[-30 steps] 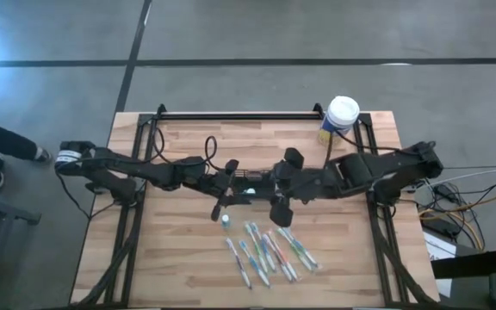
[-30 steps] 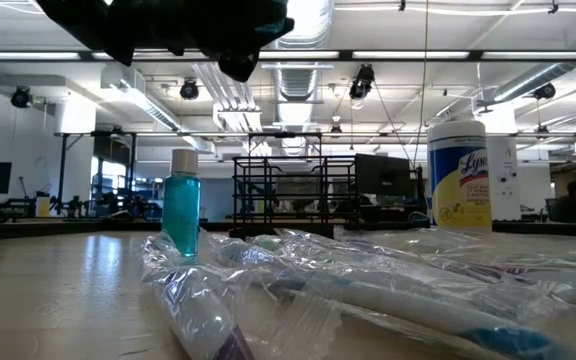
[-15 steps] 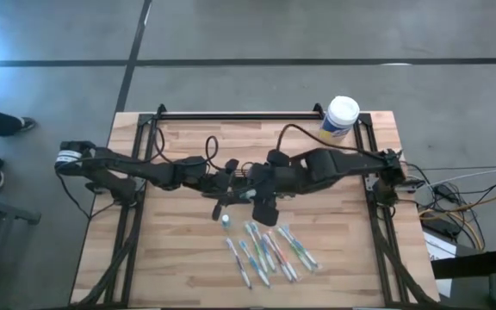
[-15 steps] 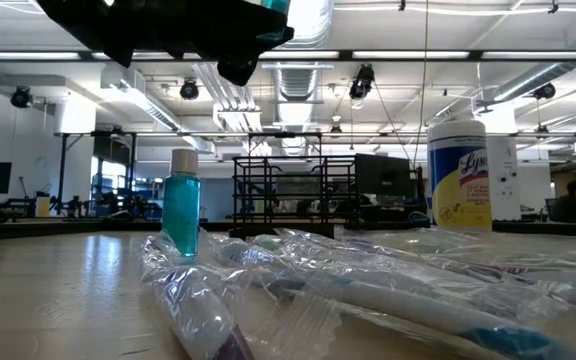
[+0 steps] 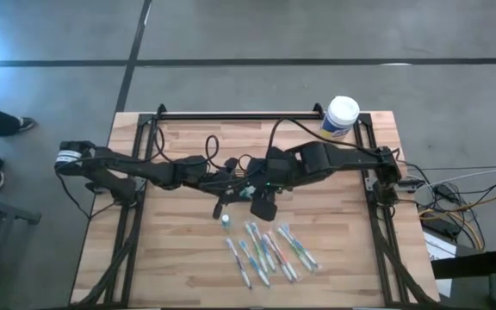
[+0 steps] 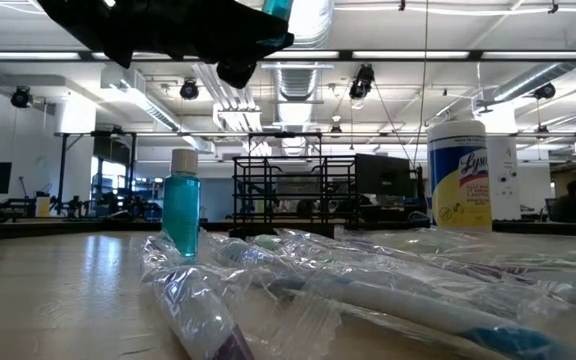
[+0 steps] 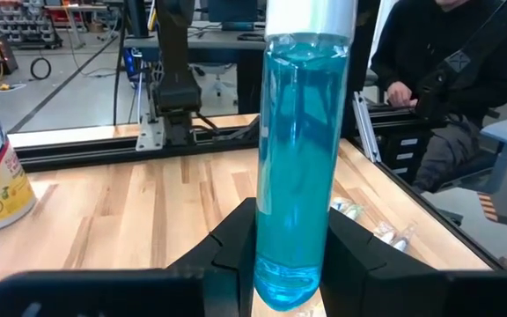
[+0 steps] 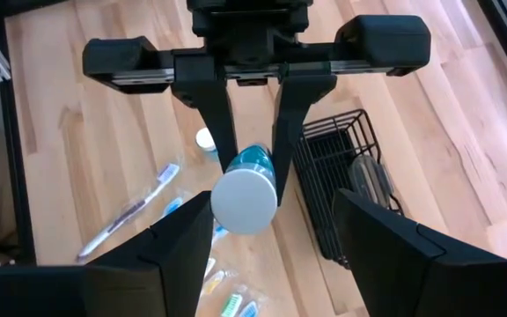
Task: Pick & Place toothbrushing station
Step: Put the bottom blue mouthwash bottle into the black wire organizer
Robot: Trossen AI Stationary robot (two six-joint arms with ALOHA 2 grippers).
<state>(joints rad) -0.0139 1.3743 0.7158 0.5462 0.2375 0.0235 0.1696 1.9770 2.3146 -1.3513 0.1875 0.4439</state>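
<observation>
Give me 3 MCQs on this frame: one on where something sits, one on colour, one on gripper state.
1. Where does the wipes canister stand?
A. far right corner of the table
B. among the toothbrushes
C. inside the wire holder

2. What colour is the liquid in the bottle held by the left gripper?
A. red
B. blue
C. yellow

3. How is the right gripper?
A. shut on a toothbrush
B. shut on the canister
C. open, its fingers either side of the bottle cap

Answers:
1 A, the high view shows it at the far right corner.
2 B, the left wrist view shows blue liquid.
3 C, the right wrist view shows spread fingers clear of the cap.
</observation>
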